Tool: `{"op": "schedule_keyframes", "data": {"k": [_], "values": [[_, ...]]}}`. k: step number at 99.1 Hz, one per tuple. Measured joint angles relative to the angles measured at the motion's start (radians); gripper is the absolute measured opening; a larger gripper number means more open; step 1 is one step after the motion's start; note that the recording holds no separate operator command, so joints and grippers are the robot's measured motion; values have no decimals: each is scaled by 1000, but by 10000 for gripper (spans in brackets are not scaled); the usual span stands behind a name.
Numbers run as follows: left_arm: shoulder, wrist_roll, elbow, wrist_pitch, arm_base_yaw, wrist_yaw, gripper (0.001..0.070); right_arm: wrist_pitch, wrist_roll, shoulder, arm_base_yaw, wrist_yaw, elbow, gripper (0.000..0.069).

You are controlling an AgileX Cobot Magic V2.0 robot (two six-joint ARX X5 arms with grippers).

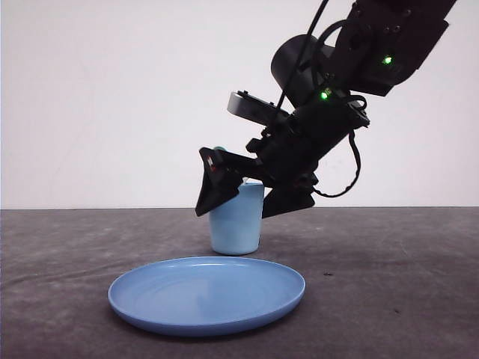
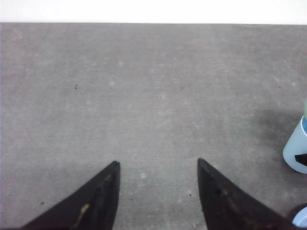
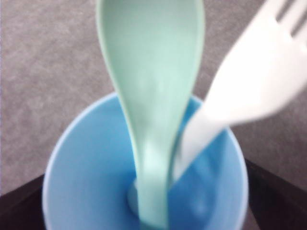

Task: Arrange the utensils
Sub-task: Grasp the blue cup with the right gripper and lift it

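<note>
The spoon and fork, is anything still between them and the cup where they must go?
No. In the right wrist view the spoon and the fork already stand inside the cup, handles down. The right tool hangs over the cup's rim, its fingers apart on either side.

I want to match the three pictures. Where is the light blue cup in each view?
Front view: the cup stands behind the plate, under the right gripper.
Left wrist view: at the right edge, partly cut off.
Right wrist view: seen from above, holding the spoon and fork.
Shared landmark: the cup's rim.
</note>
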Motion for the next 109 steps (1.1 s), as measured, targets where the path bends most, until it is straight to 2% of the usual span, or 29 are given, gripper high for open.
{"op": "schedule_keyframes", "data": {"k": [25, 40, 46, 81, 109], "values": [[0, 0, 0, 0, 0, 0, 304, -11, -2, 0, 9, 4, 4, 673], [0, 0, 0, 0, 0, 0, 304, -18, -3, 0, 9, 18, 4, 532], [0, 0, 0, 0, 0, 0, 304, -17, -5, 0, 9, 20, 4, 505], [0, 0, 0, 0, 0, 0, 304, -43, -7, -16, 15, 5, 4, 481], [0, 0, 0, 0, 0, 0, 304, -124, 4, -200, 55, -7, 4, 479]]}}
